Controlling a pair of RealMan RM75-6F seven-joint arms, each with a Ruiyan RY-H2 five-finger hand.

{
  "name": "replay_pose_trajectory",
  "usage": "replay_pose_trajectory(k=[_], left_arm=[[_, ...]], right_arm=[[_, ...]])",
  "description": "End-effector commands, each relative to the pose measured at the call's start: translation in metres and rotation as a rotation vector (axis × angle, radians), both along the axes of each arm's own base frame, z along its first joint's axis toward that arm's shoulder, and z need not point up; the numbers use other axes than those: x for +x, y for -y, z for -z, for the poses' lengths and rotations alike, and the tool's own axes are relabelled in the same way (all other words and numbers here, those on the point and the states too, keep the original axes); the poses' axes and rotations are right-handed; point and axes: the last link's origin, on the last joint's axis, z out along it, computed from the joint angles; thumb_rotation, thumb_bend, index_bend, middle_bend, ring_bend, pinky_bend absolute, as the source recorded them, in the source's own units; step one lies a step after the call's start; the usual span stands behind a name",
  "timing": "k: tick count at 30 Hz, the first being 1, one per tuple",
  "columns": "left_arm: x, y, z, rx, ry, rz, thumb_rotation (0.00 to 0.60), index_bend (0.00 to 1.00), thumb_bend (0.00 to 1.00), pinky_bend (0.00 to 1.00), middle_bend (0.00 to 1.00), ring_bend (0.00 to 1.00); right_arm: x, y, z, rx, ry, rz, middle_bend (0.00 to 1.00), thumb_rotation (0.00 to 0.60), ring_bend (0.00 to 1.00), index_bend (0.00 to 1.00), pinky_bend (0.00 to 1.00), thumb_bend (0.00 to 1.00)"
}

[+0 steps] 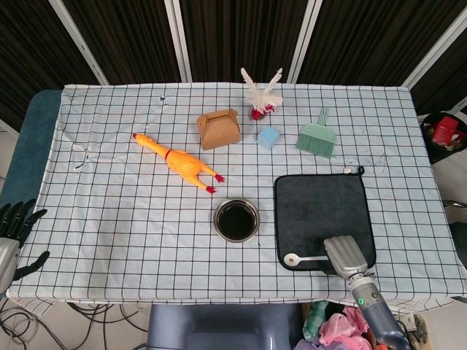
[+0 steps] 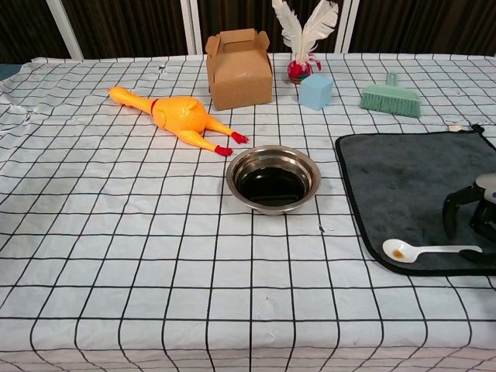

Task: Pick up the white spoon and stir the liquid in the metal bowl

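Right hand (image 2: 474, 213) fingers apart over white plastic spoon's (image 2: 422, 250) handle on dark grey mat (image 2: 411, 186), gripping nothing; left hand (image 1: 13, 232) open off-table.

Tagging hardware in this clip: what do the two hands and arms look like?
Right hand: boxy light-grey back, dark fingers visible in the chest view. Its forearm is a grey cylinder with a small green light near the wrist. Left hand: black fingers on a silver-grey palm section, seen only at the head view's edge. No markings legible; cables show on the floor below it, connection unclear.
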Motion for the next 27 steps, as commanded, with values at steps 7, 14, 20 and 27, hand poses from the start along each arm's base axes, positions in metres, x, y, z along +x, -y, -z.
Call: replay_pose_trajectory(k=[7, 14, 20, 27], left_arm=[[-0.0001, -0.0002, 0.0003, -0.001, -0.001, -0.005, 0.6, 0.15, 0.21, 0.0, 0.04, 0.0], [-0.0005, -0.0002, 0.0003, -0.002, -0.003, -0.008, 0.6, 0.15, 0.21, 0.0, 0.04, 0.0], [-0.0005, -0.0001, 0.0001, 0.0, -0.003, -0.009, 0.6, 0.15, 0.21, 0.0, 0.03, 0.0], [-0.0005, -0.0001, 0.0006, 0.0, -0.005, -0.01, 0.6, 0.15, 0.21, 0.0, 0.03, 0.0]], right_arm=[[-0.0023, -0.0004, 0.0035, 0.004, 0.002, 0.003, 0.86, 0.6, 1.0, 0.51, 0.89, 0.29], [-0.0032, 0.0005, 0.0048, 0.002, 0.005, 0.006, 0.86, 0.6, 1.0, 0.52, 0.89, 0.3], [-0.0039, 0.0005, 0.0051, 0.004, 0.005, 0.007, 0.86, 0.6, 1.0, 0.53, 0.89, 0.31], [-0.0046, 0.0002, 0.0051, 0.007, 0.005, 0.008, 0.86, 0.6, 1.0, 0.53, 0.89, 0.32]])
